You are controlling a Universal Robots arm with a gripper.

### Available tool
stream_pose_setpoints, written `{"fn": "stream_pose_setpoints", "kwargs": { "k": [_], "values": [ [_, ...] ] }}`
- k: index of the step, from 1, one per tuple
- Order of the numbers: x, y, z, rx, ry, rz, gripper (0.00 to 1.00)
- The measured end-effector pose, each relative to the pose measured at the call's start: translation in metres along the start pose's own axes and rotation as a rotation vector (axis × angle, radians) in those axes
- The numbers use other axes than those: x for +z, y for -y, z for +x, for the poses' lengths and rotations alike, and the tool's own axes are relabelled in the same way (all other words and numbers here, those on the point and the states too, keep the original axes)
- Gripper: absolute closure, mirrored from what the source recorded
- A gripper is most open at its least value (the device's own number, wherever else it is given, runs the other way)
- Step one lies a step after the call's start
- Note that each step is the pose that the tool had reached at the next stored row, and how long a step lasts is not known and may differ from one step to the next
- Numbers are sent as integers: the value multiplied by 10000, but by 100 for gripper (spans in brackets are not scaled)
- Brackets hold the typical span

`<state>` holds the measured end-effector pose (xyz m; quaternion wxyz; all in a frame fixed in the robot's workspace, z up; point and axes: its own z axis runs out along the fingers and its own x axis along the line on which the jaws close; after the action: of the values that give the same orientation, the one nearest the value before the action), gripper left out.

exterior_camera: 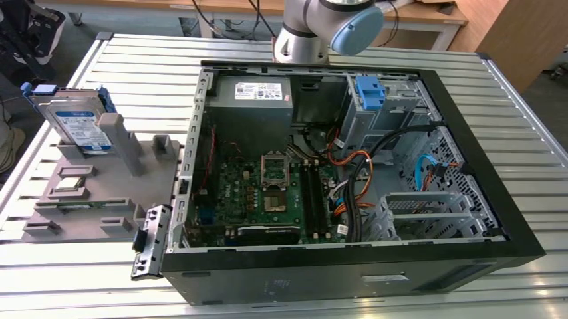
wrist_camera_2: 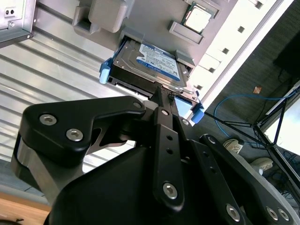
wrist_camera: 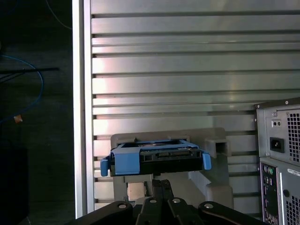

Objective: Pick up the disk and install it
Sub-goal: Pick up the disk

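Note:
The disk (exterior_camera: 80, 125), a silver drive with a white and blue label in a blue bracket, stands on edge in a grey holder (exterior_camera: 89, 196) at the exterior view's left, beside the open computer case (exterior_camera: 519, 232). In both wrist views the disk (wrist_camera_2: 150, 63) (wrist_camera: 157, 158) sits in that holder (wrist_camera: 216, 161) ahead of my gripper (wrist_camera: 159, 183). The black fingers (wrist_camera_2: 161, 101) lie together with nothing between them, some way short of the disk and apart from it.
The case lies open with its motherboard, cables and a blue plastic caddy (exterior_camera: 368, 93) in the drive bay at the back. A grey power supply (exterior_camera: 253, 93) sits at its rear left. The arm's base (exterior_camera: 306, 33) stands behind the case on the slatted metal table (exterior_camera: 133, 60).

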<state>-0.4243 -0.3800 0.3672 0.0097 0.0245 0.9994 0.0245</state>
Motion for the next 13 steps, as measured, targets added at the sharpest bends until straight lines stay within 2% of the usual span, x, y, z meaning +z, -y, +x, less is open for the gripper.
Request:
{"fn": "stream_pose_setpoints", "kwargs": {
  "k": [7, 13],
  "values": [
    [1, 0, 0, -520, -25, -14, 89],
    [2, 0, 0, -1388, -68, -29, 89]
  ]
}}
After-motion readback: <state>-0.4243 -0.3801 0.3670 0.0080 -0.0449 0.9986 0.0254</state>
